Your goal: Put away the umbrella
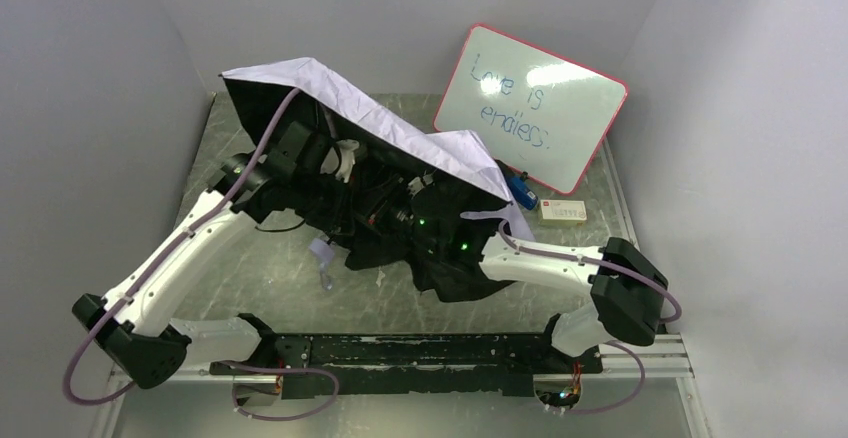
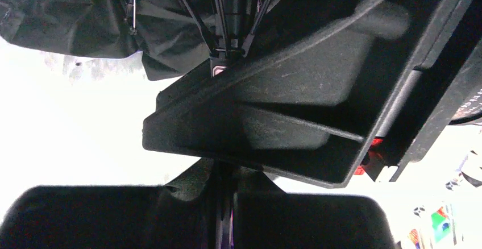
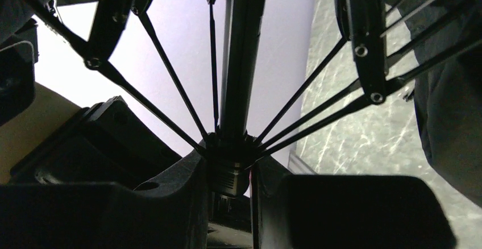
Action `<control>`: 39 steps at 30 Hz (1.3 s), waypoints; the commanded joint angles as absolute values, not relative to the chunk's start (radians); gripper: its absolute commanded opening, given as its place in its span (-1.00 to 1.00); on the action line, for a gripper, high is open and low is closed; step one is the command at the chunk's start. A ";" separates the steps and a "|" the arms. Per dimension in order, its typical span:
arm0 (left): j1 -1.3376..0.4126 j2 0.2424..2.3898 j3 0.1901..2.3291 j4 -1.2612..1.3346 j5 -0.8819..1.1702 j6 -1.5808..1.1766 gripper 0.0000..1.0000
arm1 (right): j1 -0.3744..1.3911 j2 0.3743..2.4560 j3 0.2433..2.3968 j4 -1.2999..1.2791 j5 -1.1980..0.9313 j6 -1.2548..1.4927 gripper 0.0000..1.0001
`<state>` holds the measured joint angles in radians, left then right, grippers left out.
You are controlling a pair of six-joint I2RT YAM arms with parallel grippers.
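Observation:
The umbrella point(image 1: 385, 123) is held half open above the table, its pale lavender canopy tented behind both grippers and its black underside spilling forward. My left gripper point(image 2: 224, 176) is shut on the thin black shaft point(image 2: 229, 10), which runs up to the rib hub. A large black gripper body crosses just above its fingers. My right gripper point(image 3: 230, 172) is shut on the ribbed sliding collar point(image 3: 229, 175) where the black ribs point(image 3: 170, 84) fan out round the shaft point(image 3: 244, 50). In the top view both grippers sit close together in front of the fabric.
A red-framed whiteboard point(image 1: 530, 108) leans against the back wall at the right. A blue object point(image 1: 520, 191) and a small pale box point(image 1: 563, 213) lie below it. A small pale piece point(image 1: 322, 256) lies on the marbled table point(image 1: 300, 288). Grey walls close in on the table's left, back and right.

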<state>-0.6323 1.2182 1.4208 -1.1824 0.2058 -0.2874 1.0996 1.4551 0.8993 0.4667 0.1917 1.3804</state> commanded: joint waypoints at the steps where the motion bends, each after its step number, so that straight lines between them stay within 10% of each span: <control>1: -0.594 1.232 1.387 -0.859 -0.010 -0.243 -0.91 | 1.047 1.458 0.863 0.416 0.010 1.279 -1.00; 14: -0.594 1.307 1.145 -0.632 0.002 -0.303 -0.90 | 0.946 1.595 0.814 0.476 -0.078 1.206 -0.77; 26: -0.592 1.411 1.111 -0.563 -0.103 -0.372 -0.91 | 0.914 1.519 0.677 0.481 -0.039 1.219 0.22; 39: -0.592 1.531 1.091 -0.488 -0.039 -0.321 -0.90 | 0.925 1.230 0.517 0.247 0.146 1.090 0.22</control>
<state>-0.5972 1.4998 1.0981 -0.5739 -0.0486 -0.3481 0.9188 1.3521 0.5362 0.3885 0.0185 1.1862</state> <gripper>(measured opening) 0.084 0.614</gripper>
